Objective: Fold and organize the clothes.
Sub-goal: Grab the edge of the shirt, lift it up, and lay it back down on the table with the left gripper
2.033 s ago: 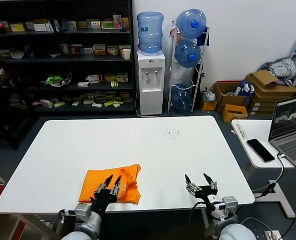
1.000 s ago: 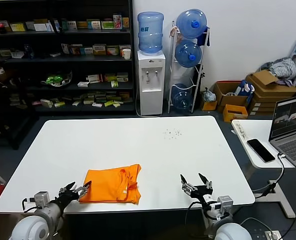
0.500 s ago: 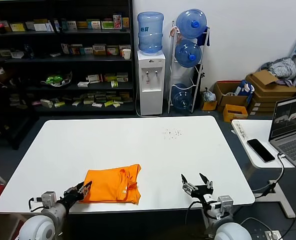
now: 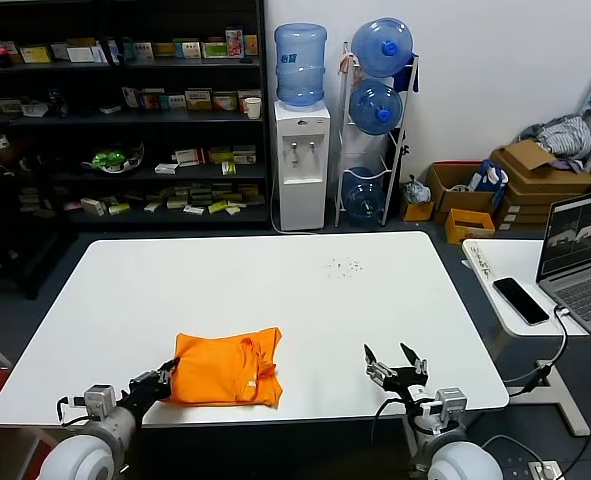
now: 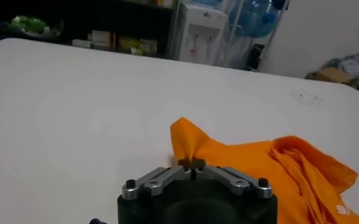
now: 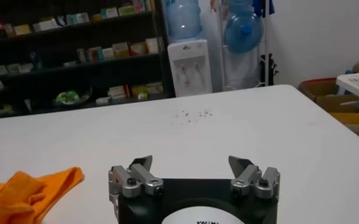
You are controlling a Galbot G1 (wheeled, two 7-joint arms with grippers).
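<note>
No legible text, label or number anywhere.

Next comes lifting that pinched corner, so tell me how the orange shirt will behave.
The orange T-shirt looks thin and creased, so it will likely drape limply. Pinched at one corner by the left hand, its folds may slip open.

— What's the surface?
— A white table (image 4: 275, 290), broad with rounded corners.

— And what lies on it?
— An orange T-shirt (image 4: 225, 368), folded into a rough rectangle, at the near edge, its corner right at the tip of the left gripper (image 4: 163, 378). Well to the left of the right gripper (image 4: 396, 362). A scatter of small dark specks (image 4: 345, 266) lies far beyond that claw.
</note>
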